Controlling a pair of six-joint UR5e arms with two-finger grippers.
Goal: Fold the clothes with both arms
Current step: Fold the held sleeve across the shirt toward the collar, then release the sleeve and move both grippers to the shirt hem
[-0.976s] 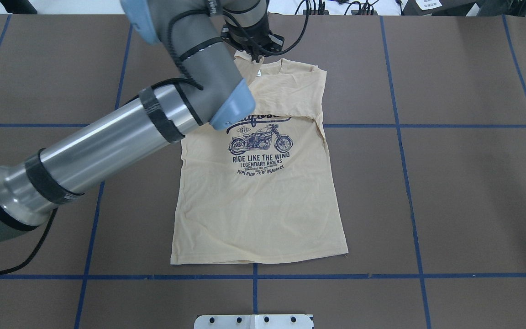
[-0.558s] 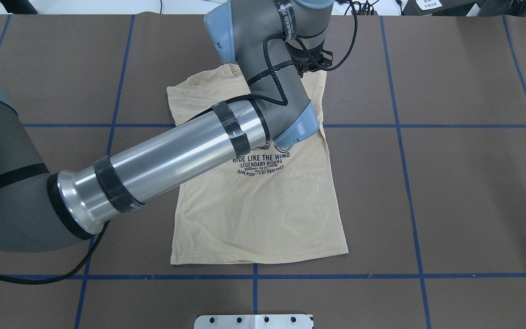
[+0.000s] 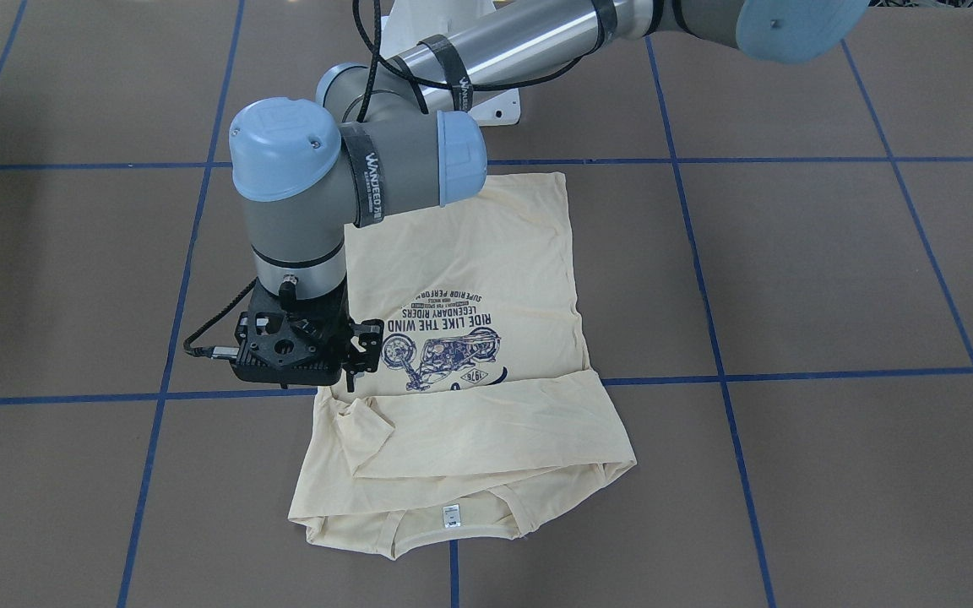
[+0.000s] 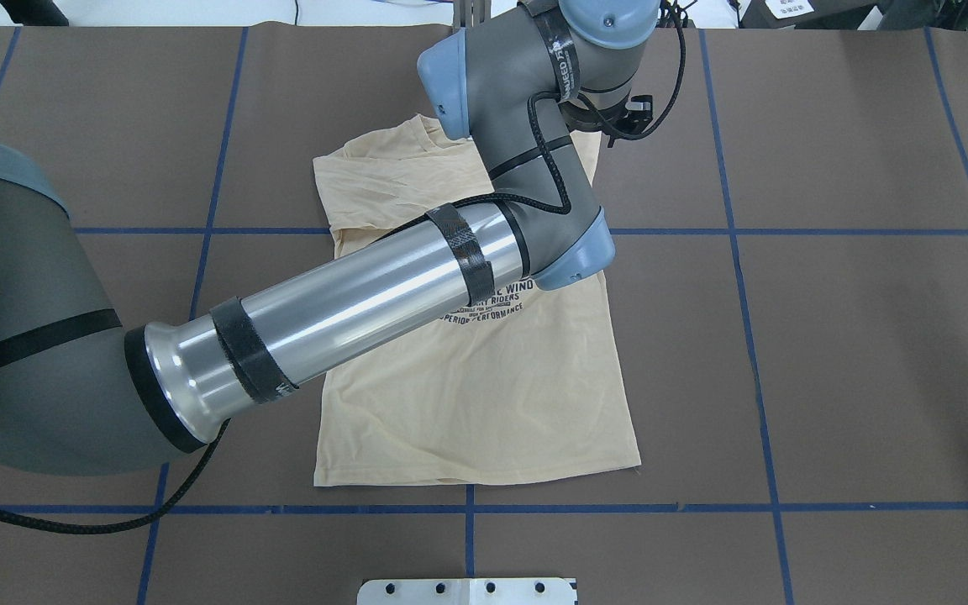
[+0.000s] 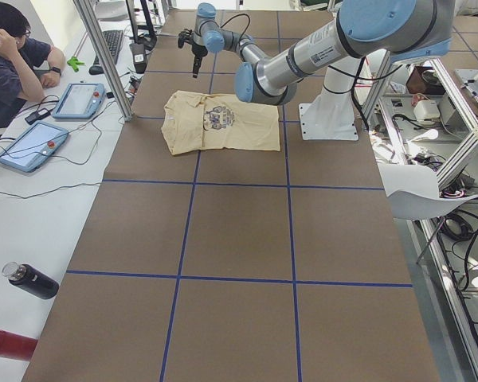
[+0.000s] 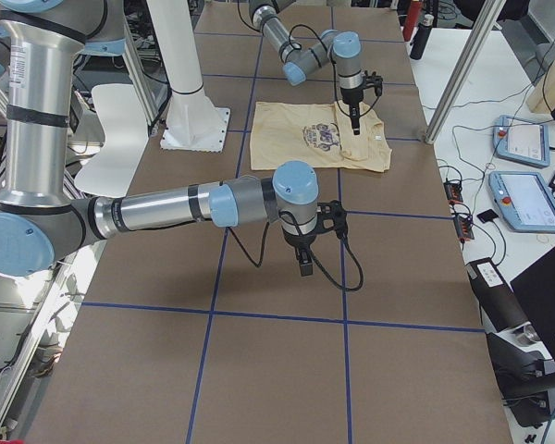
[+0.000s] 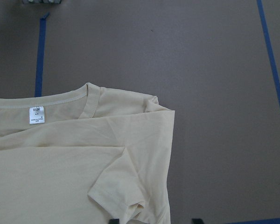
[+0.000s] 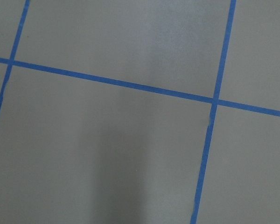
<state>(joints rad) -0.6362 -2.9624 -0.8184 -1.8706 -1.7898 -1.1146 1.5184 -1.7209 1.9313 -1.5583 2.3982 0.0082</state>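
The cream-yellow T-shirt (image 4: pixel 476 395) lies flat on the brown table, print side up, hem toward the robot. A band of fabric is folded across its chest (image 3: pixel 486 422), just behind the collar and white neck label (image 3: pixel 451 515). My left gripper (image 3: pixel 350 376) hangs over the shirt's shoulder on the robot's right side, beside a folded sleeve (image 7: pixel 126 186). The left wrist view shows it (image 7: pixel 154 220) open, its fingertips apart with only the sleeve's edge below. My right gripper (image 6: pixel 303 268) hovers over bare table away from the shirt; I cannot tell whether it is open or shut.
Blue tape lines (image 4: pixel 467 508) grid the table. The white pedestal base (image 3: pixel 486 101) stands behind the shirt's hem. A seated person (image 5: pixel 8 56), two tablets (image 5: pixel 28 143) and bottles (image 5: pixel 32 280) sit along the operators' side. Metal frame posts (image 5: pixel 103 56) rise there.
My left arm has swung to the right along the shirt's collar end, from near the middle to its left shoulder. The shirt's right shoulder now shows, lying flat.
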